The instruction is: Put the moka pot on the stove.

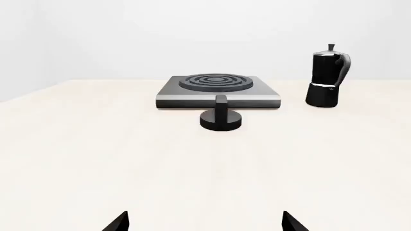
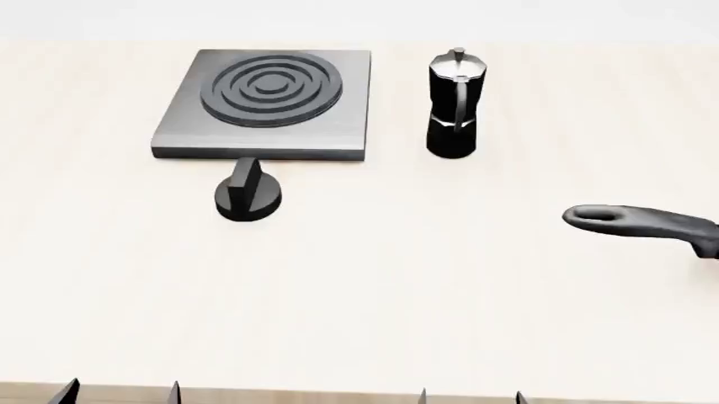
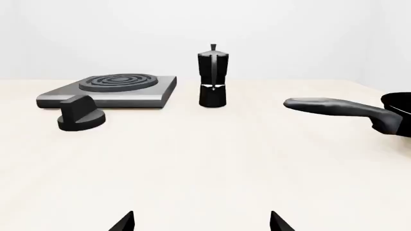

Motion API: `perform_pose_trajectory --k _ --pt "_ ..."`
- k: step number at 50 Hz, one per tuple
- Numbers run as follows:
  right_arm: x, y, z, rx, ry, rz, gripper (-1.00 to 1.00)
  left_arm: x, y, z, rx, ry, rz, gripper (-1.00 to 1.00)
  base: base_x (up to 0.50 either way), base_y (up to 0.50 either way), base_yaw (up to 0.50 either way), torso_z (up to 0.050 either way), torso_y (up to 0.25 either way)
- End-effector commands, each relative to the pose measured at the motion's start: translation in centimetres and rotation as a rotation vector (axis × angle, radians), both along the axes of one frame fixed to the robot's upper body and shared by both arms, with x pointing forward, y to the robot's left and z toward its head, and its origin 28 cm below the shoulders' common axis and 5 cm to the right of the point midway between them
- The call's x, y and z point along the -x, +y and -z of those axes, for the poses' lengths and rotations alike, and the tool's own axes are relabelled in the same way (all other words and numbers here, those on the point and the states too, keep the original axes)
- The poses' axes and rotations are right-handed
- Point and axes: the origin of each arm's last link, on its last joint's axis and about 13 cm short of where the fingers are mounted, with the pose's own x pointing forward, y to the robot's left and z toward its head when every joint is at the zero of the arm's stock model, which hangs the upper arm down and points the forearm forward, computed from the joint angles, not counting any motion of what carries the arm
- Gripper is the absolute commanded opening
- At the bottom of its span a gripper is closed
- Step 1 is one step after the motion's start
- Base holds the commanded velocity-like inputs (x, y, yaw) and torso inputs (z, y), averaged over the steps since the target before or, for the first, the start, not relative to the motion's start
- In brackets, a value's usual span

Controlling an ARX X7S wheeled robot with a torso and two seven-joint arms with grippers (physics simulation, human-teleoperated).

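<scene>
Moka pot (image 2: 454, 105) upright on counter (image 2: 450, 286), just right of stove (image 2: 264, 105), not touching. Both hands low at near edge, well apart from it: left hand (image 2: 118, 392) fingers spread, right hand (image 2: 472, 396) spread too.

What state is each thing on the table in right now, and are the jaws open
Moka pot: upright, lid shut, on the table beside the stove.
Stove: burner bare.
Knob: on the table, before the stove.
Pan handle: lying free.
Left gripper: open.
Right gripper: open.

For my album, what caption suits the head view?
Moka pot stands upright beside the stove, not yet on it.
</scene>
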Motion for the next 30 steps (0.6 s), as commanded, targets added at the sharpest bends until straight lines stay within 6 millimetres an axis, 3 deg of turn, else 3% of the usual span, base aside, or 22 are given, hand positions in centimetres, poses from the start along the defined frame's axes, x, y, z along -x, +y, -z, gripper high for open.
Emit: perform_pose_trajectory --k 1,10,18,22,30 --pt "0.0 -0.2 0.0 0.000 0.000 0.000 1.00 0.0 0.0 0.0 0.000 0.000 0.000 1.00 0.00 0.00 0.00 0.000 0.000" --pt "-1.4 0.3 -0.2 0.038 0.004 -0.023 1.00 -0.8 -0.4 0.1 -0.018 -0.007 0.014 1.00 0.00 0.00 0.00 0.000 0.000" --pt "-0.9 0.5 0.0 0.049 0.005 -0.027 1.00 -0.4 -0.2 0.4 -0.091 -0.020 -0.001 1.00 0.00 0.00 0.00 0.000 0.000" --pt "-1.4 0.5 -0.1 0.041 0.004 -0.030 1.00 -0.2 -0.6 0.1 -0.048 -0.031 0.016 1.00 0.00 0.00 0.00 0.000 0.000" --pt "-1.8 0.2 -0.8 0.044 -0.017 -0.024 1.00 -1.1 -0.8 -0.2 -0.043 -0.051 0.003 1.00 0.00 0.00 0.00 0.000 0.000"
